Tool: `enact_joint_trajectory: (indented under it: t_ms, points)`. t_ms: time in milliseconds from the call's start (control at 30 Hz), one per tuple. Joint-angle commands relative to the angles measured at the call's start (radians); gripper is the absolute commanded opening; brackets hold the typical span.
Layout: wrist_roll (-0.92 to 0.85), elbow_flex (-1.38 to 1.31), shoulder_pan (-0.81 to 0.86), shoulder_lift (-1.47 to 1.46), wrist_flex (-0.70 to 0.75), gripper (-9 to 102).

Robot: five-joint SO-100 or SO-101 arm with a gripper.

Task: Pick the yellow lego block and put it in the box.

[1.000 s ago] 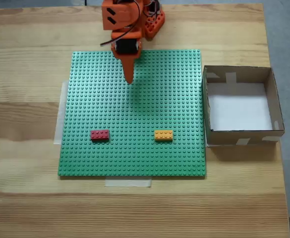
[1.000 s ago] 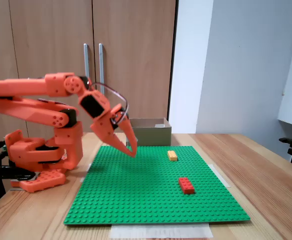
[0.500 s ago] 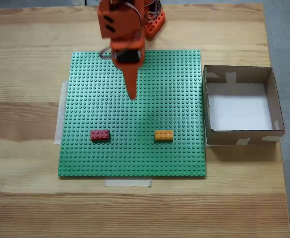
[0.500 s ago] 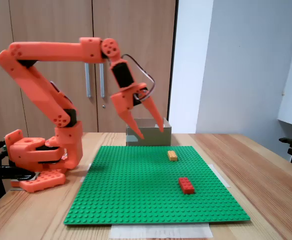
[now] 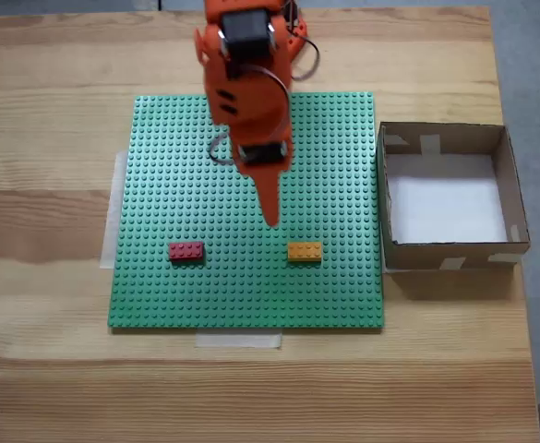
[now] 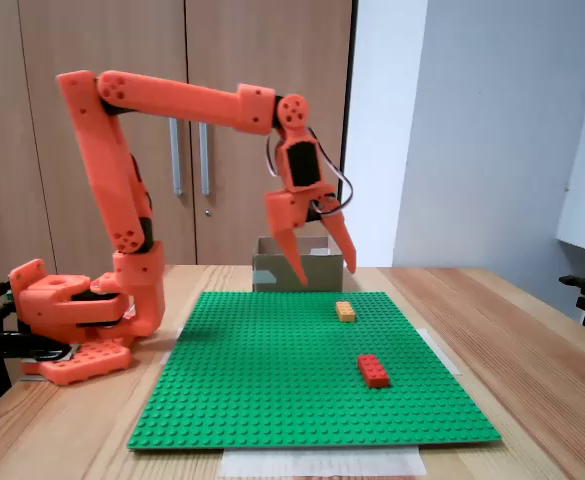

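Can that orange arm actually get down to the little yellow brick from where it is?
Probably yes. The gripper hangs open above the green plate, near the yellow lego block, and nothing lies between them; the red brick sits well aside.

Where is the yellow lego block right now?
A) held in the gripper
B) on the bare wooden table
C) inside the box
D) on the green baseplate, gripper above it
D: the yellow lego block sits on the green baseplate, apart from the box, while the open gripper hangs in the air above the plate, holding nothing.
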Motion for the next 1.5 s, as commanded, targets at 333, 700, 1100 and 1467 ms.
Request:
enact_joint_trajectory:
  t_ms: [333,700,1100,1467]
  points:
    - [0.06,-0.328,-0.06,-0.249,0.077,28]
    - [0.057,-0.434,-0.086,-0.419,0.048,27]
    - [0.066,-0.451,-0.094,-0.511,-0.025,26]
    - [0.057,-0.443,-0.087,-0.528,-0.077,26]
